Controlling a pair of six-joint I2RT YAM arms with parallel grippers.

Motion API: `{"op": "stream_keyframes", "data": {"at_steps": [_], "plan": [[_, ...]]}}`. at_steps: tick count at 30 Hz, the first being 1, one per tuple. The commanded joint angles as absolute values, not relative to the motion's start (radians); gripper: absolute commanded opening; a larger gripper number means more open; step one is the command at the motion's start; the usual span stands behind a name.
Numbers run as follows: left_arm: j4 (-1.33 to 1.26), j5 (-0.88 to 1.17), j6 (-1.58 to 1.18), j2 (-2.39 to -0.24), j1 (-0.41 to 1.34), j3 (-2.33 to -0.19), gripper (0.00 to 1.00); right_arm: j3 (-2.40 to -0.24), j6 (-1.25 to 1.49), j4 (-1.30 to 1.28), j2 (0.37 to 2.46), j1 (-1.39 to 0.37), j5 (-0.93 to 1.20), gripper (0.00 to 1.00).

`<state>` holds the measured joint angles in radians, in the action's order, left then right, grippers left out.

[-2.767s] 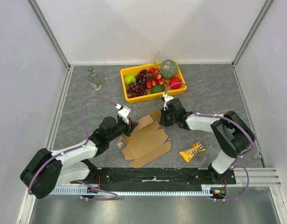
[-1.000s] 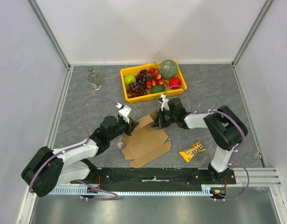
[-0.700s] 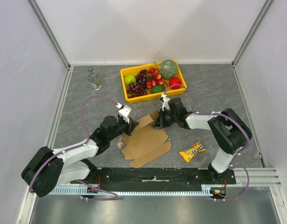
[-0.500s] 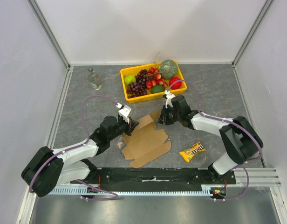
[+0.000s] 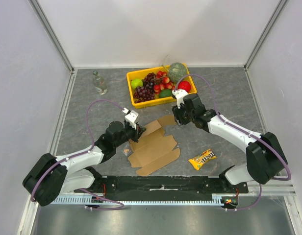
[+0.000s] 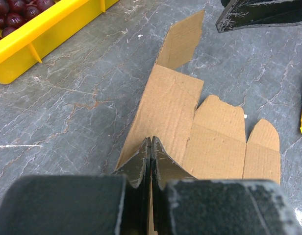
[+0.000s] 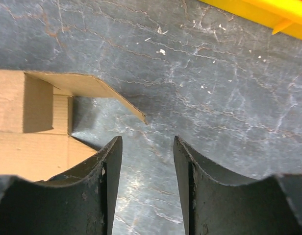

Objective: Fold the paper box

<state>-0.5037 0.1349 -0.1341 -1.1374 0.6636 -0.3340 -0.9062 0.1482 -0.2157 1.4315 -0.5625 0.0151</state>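
Note:
The paper box (image 5: 153,147) is a partly folded brown die-cut cardboard sheet lying mid-table, also seen in the left wrist view (image 6: 210,142). My left gripper (image 5: 136,132) is shut, and its tips (image 6: 150,140) sit over the sheet near its left edge. Nothing shows between its fingers. One far flap (image 5: 165,120) stands partly raised; its corner (image 7: 136,113) lies just ahead of my right gripper (image 7: 144,142). My right gripper (image 5: 176,120) is open at the sheet's far right corner, with only bare table between its fingers.
A yellow tray (image 5: 156,102) of fruit stands just behind the sheet, and its wall shows close by in both wrist views (image 6: 43,34) (image 7: 268,10). A glass bottle (image 5: 98,82) stands at the far left. A yellow candy packet (image 5: 202,159) lies to the sheet's right.
My right gripper has opened, let go of the far flap and drawn back to the right. The flap stays partly raised. My left arm has not moved.

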Motion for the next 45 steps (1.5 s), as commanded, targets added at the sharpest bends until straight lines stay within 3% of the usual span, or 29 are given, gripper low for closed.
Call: {"op": "stream_keyframes", "data": {"at_steps": [1,10,26,45], "plan": [[-0.476,0.147,-0.147,-1.163,0.672,-0.353,0.02,-0.963,-0.035,-0.262,1.439,-0.558,-0.031,0.54],[-0.476,0.149,-0.146,-1.167,0.67,-0.356,0.02,-0.999,-0.227,-0.253,1.48,-0.557,0.167,0.55],[-0.476,0.15,-0.144,-1.164,0.67,-0.354,0.02,-1.103,-0.278,-0.265,1.618,-0.555,0.229,0.52],[-0.472,0.149,-0.143,-1.172,0.672,-0.357,0.02,-1.072,-0.144,-0.324,1.563,-0.557,0.302,0.19]]}}
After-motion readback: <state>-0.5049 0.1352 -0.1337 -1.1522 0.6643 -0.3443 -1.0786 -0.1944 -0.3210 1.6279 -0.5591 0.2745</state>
